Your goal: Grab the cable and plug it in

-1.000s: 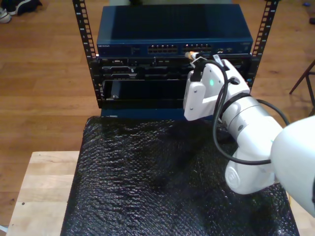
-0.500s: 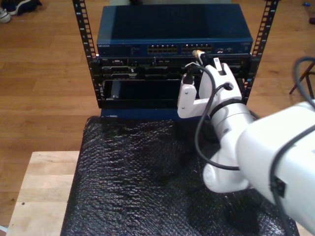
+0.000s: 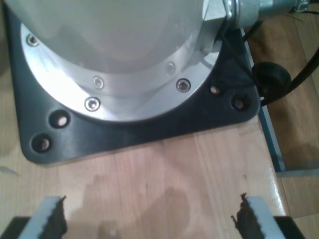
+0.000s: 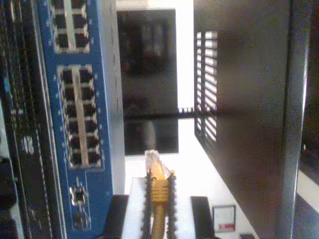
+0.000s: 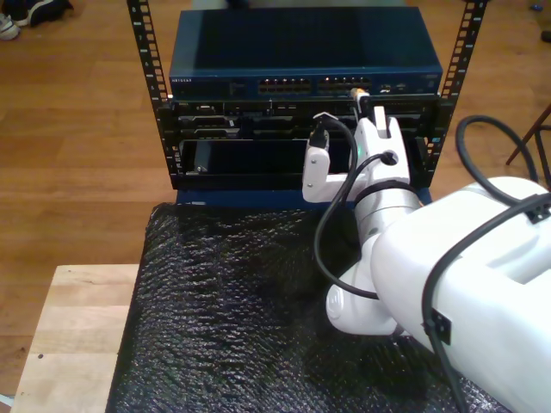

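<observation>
My second gripper [image 4: 158, 199], reached toward the blue switch [image 5: 306, 53], clamps the cable [image 4: 158, 191], plug at twelve o'clock, while my first gripper [image 3: 149, 221] hangs open over wood.

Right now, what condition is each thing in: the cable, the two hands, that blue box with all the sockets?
cable: held, clear plug sticking out, not yet in a socket.
second hand: shut on the cable, up at the blue switch's front.
first hand: open, holding nothing, above a wooden surface near a black base plate.
blue switch: mounted in the rack; the sockets I can see look empty.
</observation>
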